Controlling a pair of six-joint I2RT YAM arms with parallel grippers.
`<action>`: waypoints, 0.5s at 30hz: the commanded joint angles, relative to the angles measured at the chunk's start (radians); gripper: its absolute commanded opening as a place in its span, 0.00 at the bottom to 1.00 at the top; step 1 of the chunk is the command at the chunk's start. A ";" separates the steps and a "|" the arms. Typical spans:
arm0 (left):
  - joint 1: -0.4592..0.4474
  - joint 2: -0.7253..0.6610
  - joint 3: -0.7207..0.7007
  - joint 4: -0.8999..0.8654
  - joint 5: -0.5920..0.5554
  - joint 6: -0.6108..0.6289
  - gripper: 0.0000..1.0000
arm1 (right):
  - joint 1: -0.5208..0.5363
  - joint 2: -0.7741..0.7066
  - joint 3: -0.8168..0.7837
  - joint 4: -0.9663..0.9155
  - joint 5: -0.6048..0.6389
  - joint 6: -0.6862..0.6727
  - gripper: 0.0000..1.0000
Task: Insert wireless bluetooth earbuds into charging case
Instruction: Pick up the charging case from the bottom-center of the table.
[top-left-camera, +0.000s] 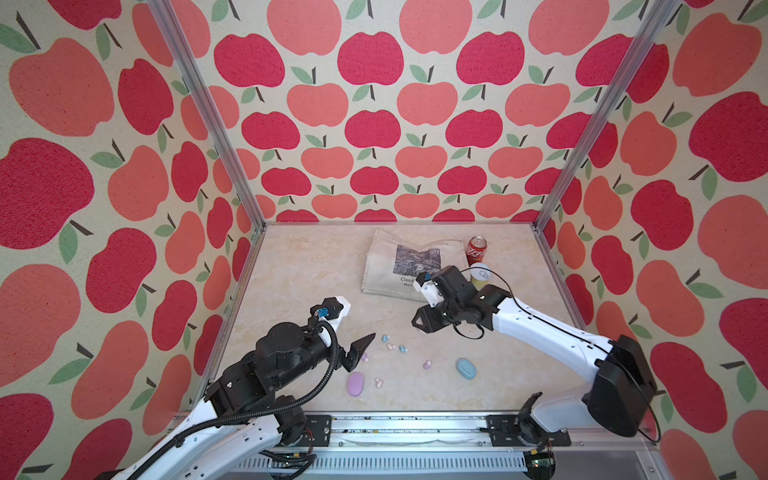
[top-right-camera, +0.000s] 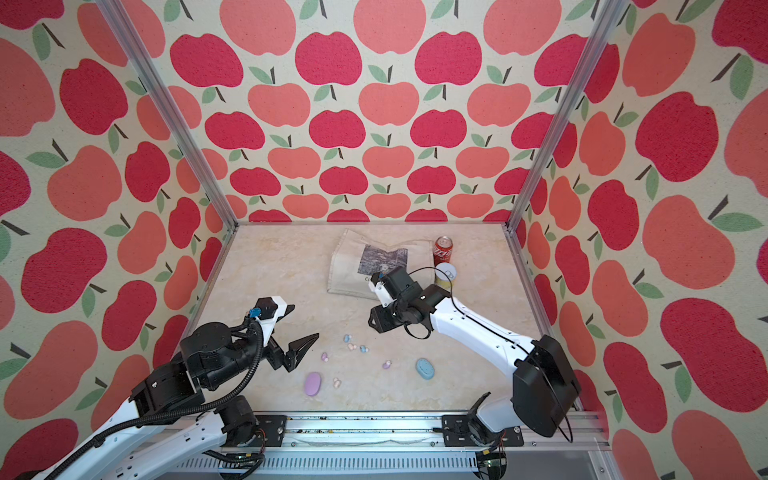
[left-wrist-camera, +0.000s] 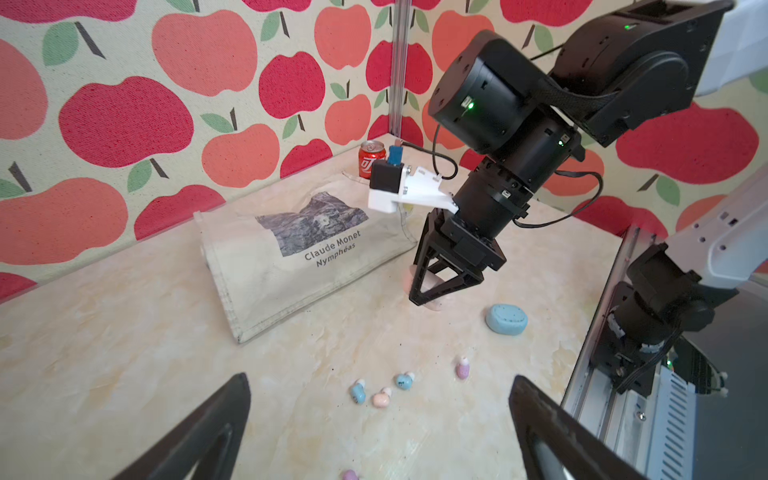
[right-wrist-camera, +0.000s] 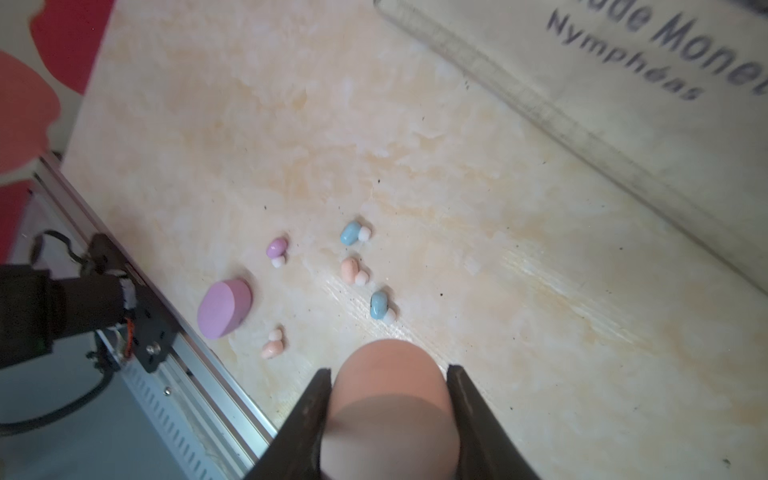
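Pink case in right claw

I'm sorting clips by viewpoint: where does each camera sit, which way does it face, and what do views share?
Top views: overhead behind the arms, looking down at the table; left arm and right arm show.
Left wrist: on the left arm, facing the tote bag and right arm; left gripper shows, jaws open.
Right wrist: on the right arm, looking down; right gripper shows, jaws closed on the pink case.
Shared: all views show the earbuds.
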 joint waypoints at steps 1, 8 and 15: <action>-0.004 0.026 -0.073 0.262 -0.013 -0.174 0.99 | -0.047 -0.074 -0.048 0.158 -0.092 0.338 0.23; -0.006 0.191 -0.149 0.536 0.065 -0.246 0.99 | -0.084 -0.200 -0.182 0.385 -0.080 0.678 0.21; -0.023 0.379 -0.154 0.741 0.062 -0.260 0.99 | -0.083 -0.291 -0.264 0.464 -0.074 0.821 0.21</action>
